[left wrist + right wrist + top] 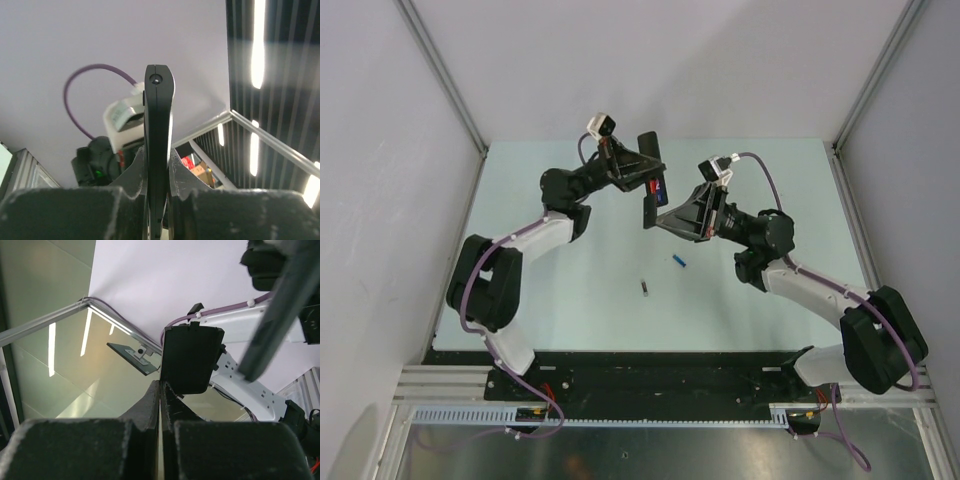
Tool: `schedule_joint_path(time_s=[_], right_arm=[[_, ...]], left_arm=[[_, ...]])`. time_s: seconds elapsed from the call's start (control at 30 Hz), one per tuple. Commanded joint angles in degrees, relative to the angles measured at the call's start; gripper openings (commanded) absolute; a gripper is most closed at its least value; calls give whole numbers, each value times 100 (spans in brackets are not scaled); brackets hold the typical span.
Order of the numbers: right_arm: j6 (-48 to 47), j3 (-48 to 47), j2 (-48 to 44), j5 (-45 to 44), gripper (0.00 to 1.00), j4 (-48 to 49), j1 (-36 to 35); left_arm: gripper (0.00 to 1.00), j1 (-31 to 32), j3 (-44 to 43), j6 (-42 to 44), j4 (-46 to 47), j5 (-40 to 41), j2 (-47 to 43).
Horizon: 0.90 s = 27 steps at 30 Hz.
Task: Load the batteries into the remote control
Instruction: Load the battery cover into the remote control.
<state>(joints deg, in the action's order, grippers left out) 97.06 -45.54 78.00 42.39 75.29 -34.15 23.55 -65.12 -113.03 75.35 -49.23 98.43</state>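
My left gripper (642, 172) is raised over the far middle of the table, shut on the remote control (649, 146). Red and blue show in the remote just below the grip. In the left wrist view the remote control (159, 110) stands edge-on between the fingers of the left gripper (158, 152). My right gripper (660, 218) faces it, shut, with the small black back panel (648, 212) pinched at its tips. In the right wrist view the back panel (192, 357) sits just above the right gripper (161, 386). Two batteries lie on the table: a blue battery (679, 262) and a dark battery (645, 289).
The pale green table (570, 290) is bounded by white walls left, right and behind. The arm bases sit on a black rail (640, 375) at the near edge. Both grippers hang close together in the air, their tips a short distance apart.
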Motion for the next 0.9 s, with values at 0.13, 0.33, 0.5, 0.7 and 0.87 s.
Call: schedule_joint_path(time_s=[0.13,0.33,0.5,0.7,0.87], right_arm=[[59,256,-224,173,0,1638,277],[7,335,-101,191,0,1638,304],[-20,344,-4,182,0,1638,330],[6,344,14,208,0,1638,444],[15,344,58,208,0,1647,480]], left_arm=[[0,-9,-114,-70,1482,-42,229],[0,44,-88,-228,1596,-157,106],[0,79,-53,-280,1745,-253,-17],[0,141,-44,-360,1913,-315,-122],[0,167,245,-342,1948,-306,-351]])
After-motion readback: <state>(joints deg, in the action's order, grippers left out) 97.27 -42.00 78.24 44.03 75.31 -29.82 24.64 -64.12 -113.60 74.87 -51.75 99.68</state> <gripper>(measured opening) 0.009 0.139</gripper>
